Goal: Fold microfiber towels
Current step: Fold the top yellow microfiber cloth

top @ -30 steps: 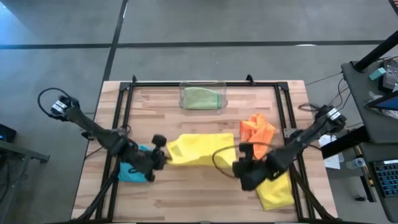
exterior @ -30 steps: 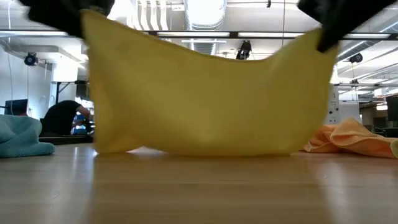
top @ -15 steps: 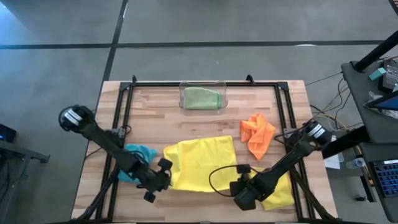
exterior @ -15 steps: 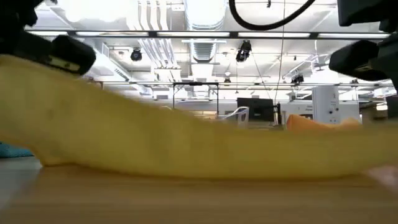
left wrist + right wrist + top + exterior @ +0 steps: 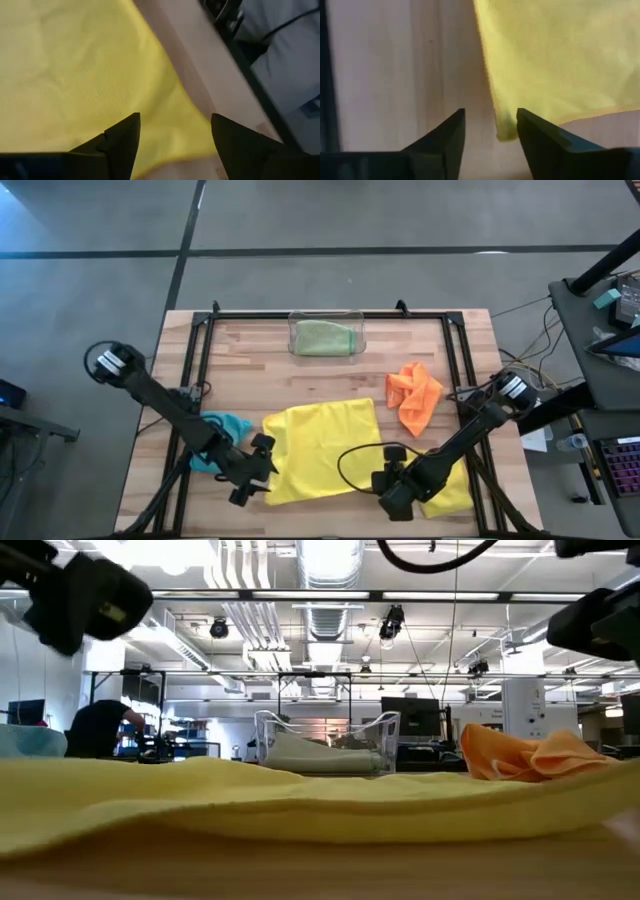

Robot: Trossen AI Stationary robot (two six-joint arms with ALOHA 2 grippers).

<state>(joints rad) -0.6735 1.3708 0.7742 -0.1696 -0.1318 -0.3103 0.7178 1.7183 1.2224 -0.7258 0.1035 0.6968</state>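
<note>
Both arms are stretched low toward the table's near edge. The left gripper (image 5: 262, 476) is held at the near left corner of the spread yellow towel (image 5: 322, 438), the right gripper (image 5: 388, 488) at its near right corner. Each pair of fingers is parted, with nothing gripped between them. A second yellow towel (image 5: 455, 492) is mostly hidden under the right arm. The blue towel (image 5: 226, 425) is partly covered by the left arm.

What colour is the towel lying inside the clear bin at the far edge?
Pale green. The towel in the clear bin shows best in the high view.
</note>
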